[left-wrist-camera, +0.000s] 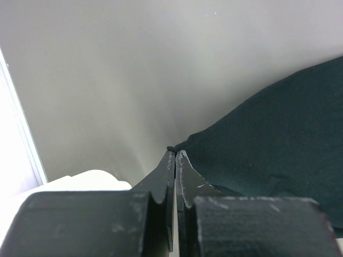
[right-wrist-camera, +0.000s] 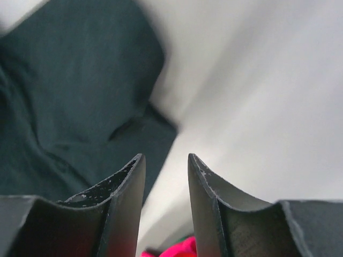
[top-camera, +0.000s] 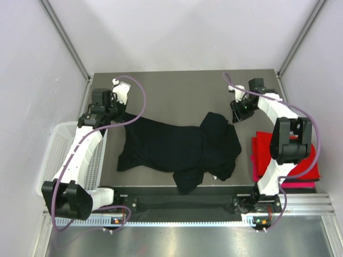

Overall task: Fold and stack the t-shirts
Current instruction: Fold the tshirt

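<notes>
At the table's left edge sits a white mesh basket (top-camera: 56, 147) of perforated plastic; the left arm (top-camera: 80, 152) slants across it, and only bare mesh shows beside the arm. The left gripper (left-wrist-camera: 176, 154) is closed tight at the far left of the table (top-camera: 177, 88), its scuffed black jaws pressed together on a corner of the black shirt (top-camera: 171, 147). The wrist view shows that pinch plainly, while from above the cloth merely runs in a taut point towards the gripper. The shirt itself lies across the middle of the smooth grey table, a soft, matte, rumpled mass with bunched folds on its right side and a lobe reaching the near edge. The right gripper (right-wrist-camera: 166, 157) hangs over bare table just beside the shirt's far right corner, jaws partly apart with nothing between them; its view is blurred. At the right edge a folded red shirt (top-camera: 262, 152) lies flat on a magenta shirt (top-camera: 297, 183), both partly hidden from above by the right arm (top-camera: 289, 139). The right wrist view catches only a bright pink scrap at its lower border.
</notes>
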